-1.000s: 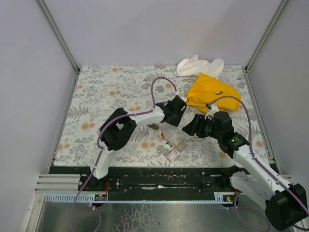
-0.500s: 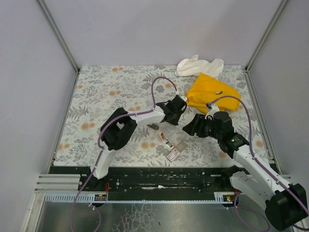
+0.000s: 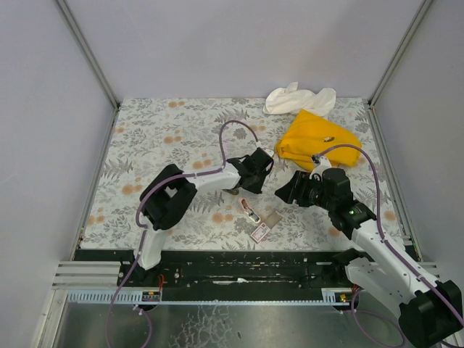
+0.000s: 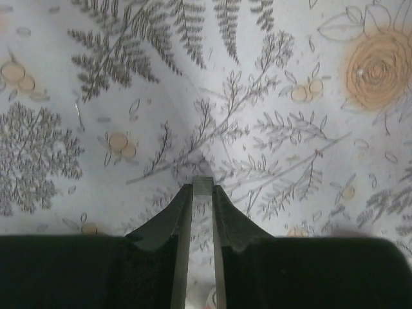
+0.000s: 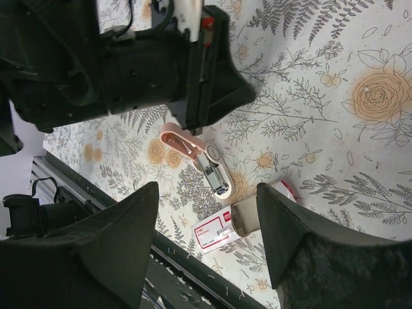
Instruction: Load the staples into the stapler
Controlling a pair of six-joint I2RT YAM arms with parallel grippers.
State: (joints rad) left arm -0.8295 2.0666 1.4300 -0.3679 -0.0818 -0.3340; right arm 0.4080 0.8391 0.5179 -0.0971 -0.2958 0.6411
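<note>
Where staples (image 3: pixel 260 232) lay: on table (image 3: pixel 159 130), near edge, just beside open stapler (image 3: pixel 249 210).
Left gripper (image 4: pixel 203 190): jaws nearly together, pinching a grey strip (image 4: pixel 203 183).
Right gripper (image 5: pixel 206 193): jaws wide apart, near stapler.

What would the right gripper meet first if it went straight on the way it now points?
Probably the left gripper, which sits right in front of the right gripper's open fingers, though depth is unclear.
</note>
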